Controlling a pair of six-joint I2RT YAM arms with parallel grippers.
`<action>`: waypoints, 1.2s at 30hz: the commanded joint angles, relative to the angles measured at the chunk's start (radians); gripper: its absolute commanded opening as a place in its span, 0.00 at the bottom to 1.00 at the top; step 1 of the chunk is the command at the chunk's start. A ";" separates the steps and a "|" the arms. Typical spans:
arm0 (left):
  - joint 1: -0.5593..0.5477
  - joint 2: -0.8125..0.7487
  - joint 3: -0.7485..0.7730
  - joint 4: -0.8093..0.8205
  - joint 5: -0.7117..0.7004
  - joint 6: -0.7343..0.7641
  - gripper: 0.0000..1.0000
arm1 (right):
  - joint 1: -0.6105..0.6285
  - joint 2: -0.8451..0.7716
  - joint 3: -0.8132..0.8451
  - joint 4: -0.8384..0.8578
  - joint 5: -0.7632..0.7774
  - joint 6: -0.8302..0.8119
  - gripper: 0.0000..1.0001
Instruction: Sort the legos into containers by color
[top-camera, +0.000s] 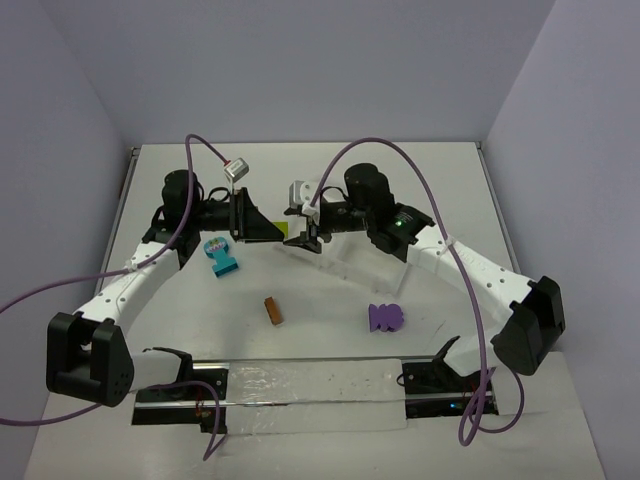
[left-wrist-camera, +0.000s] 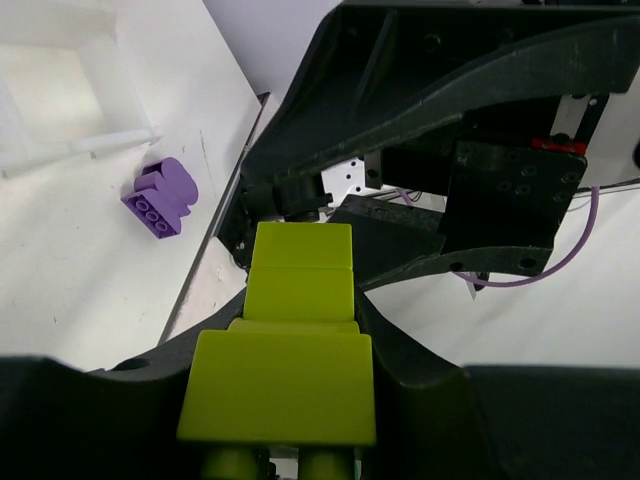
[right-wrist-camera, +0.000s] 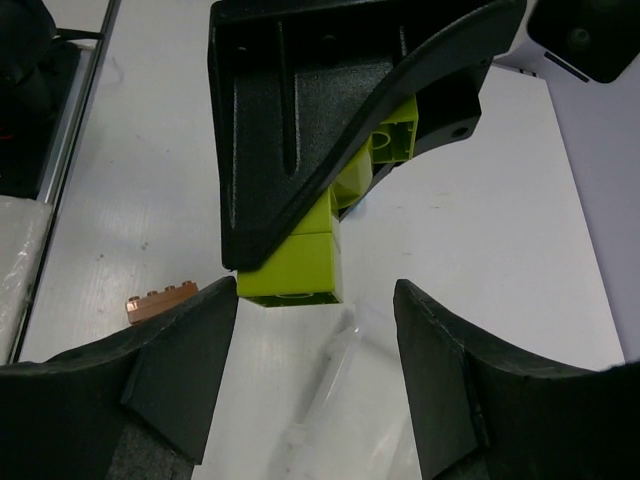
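Reaches in from left, elbow bent, left gripper (top-camera: 268, 228) clenched on stacked lime-green plastic lego bricks (left-wrist-camera: 290, 340) above middle of white table (top-camera: 320, 295), facing released right gripper (right-wrist-camera: 315, 340), jaws spread, bricks just beyond its fingertips.

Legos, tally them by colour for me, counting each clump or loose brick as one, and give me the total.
lime green clump: 1
teal clump: 1
orange-brown brick: 1
purple clump: 1
Total: 4
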 joint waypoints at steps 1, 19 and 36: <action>-0.005 -0.024 0.043 -0.012 0.034 0.029 0.00 | 0.020 0.010 0.037 0.021 -0.019 -0.005 0.67; -0.009 -0.014 0.050 -0.081 -0.001 0.089 0.42 | 0.029 -0.035 -0.050 0.098 0.043 0.041 0.00; 0.000 -0.027 0.100 -0.233 -0.027 0.194 0.71 | 0.024 -0.071 -0.111 0.120 0.080 0.053 0.00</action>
